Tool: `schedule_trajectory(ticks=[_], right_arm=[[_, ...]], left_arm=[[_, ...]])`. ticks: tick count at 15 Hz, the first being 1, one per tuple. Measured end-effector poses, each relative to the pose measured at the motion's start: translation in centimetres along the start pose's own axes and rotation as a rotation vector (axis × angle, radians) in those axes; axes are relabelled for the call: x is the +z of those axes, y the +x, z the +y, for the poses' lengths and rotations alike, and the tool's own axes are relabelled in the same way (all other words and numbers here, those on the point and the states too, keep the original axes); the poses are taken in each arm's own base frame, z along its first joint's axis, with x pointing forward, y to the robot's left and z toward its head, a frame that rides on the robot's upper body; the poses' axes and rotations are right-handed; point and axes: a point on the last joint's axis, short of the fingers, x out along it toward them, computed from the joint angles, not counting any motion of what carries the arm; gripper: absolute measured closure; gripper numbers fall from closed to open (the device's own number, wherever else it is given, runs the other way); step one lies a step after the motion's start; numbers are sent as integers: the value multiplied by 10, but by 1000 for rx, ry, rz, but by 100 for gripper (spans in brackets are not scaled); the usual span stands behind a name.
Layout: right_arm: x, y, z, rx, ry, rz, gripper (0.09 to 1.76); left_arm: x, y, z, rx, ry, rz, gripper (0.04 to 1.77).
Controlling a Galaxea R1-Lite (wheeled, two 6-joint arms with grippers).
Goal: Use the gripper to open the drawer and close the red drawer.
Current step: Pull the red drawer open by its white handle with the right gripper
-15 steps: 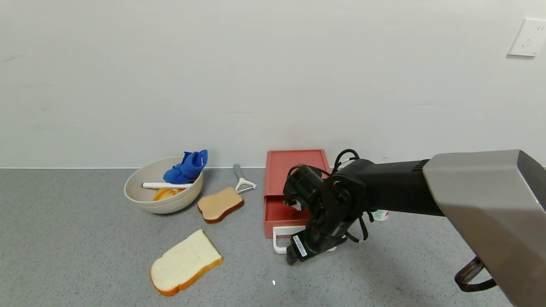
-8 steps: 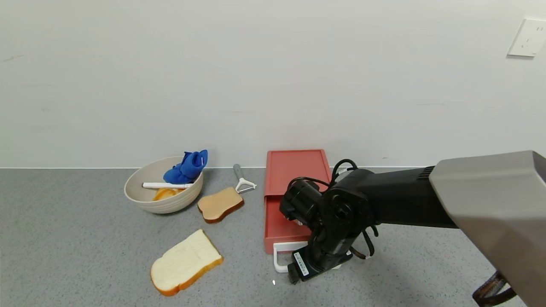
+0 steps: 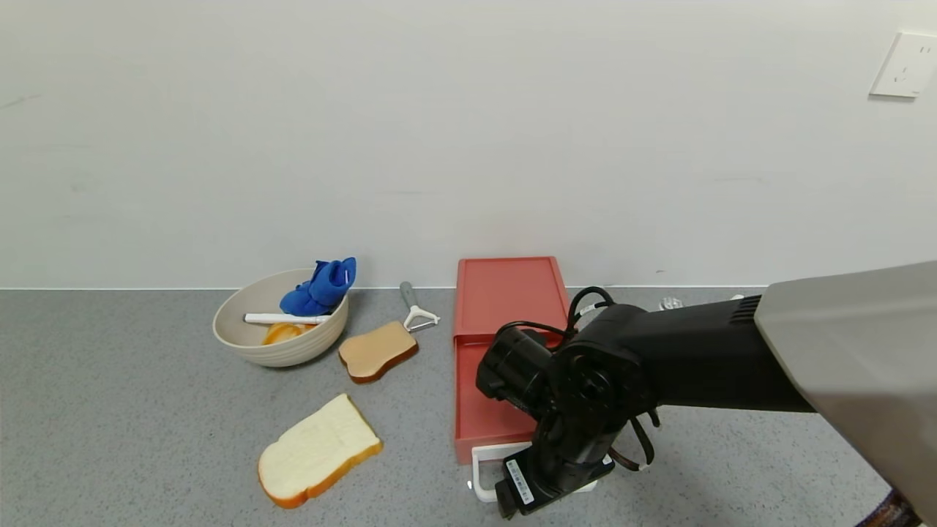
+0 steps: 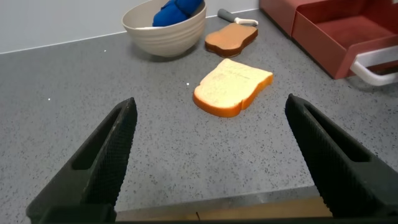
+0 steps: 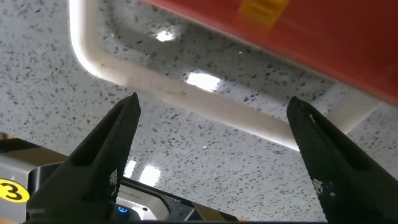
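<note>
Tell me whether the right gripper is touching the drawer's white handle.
Cannot tell. In the right wrist view the handle runs across between the open fingers of the right gripper, without clear contact; the head view hides the fingertips behind the wrist.

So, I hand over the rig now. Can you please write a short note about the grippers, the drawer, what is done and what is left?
Right gripper: open, at the white handle of the red drawer, which crosses between its fingers.
Left gripper: open, parked well above counter level, apart from the work.
Drawer tray: already slid well out toward the robot.
Left: push the tray shut again.
</note>
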Motion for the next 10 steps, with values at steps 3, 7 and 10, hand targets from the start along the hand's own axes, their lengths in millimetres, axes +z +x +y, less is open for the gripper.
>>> schedule_trajectory(ticks=[3,7,10], right_arm=[[-3,-3,5,5,-5,-4,14],[-5,-19,6,24,-12,-39,14],[-9,-56,3,62,-13,-124,14]], left_arm=[[0,0,0,0,0,0,9],[0,0,0,0,0,0,9],[0,0,0,0,0,0,9]])
